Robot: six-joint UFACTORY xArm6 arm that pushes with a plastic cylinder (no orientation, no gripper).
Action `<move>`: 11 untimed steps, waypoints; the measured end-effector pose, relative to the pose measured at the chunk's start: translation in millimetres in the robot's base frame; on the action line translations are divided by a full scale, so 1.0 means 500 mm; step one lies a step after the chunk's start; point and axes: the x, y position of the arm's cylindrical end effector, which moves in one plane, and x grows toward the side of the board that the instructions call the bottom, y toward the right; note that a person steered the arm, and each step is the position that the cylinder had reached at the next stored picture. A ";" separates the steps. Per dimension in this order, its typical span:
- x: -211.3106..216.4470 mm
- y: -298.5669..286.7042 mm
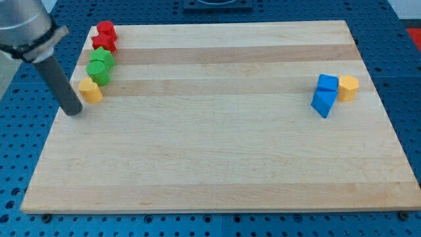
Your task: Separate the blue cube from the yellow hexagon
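Blue cube (327,83) and yellow hexagon (348,87) touching at the wooden board's (217,164) right edge, my tip (74,112) far off at its left edge

Taking the blue cube as landmark: the yellow hexagon sits just to its right, side against side; a second blue block (322,103), wedge-like, leans against its lower left. My tip rests on the board well to the cube's left, across nearly the whole width, just left of a second yellow block (91,90). Above that yellow block, two green blocks (100,65) and two red blocks (105,36) stack in a line toward the view's top. The arm ends in a plain rod, so there are no fingers to spread or close
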 end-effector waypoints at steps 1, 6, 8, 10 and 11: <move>-0.010 0.189; -0.266 1.029; -0.116 1.107; -0.076 1.000; -0.100 0.956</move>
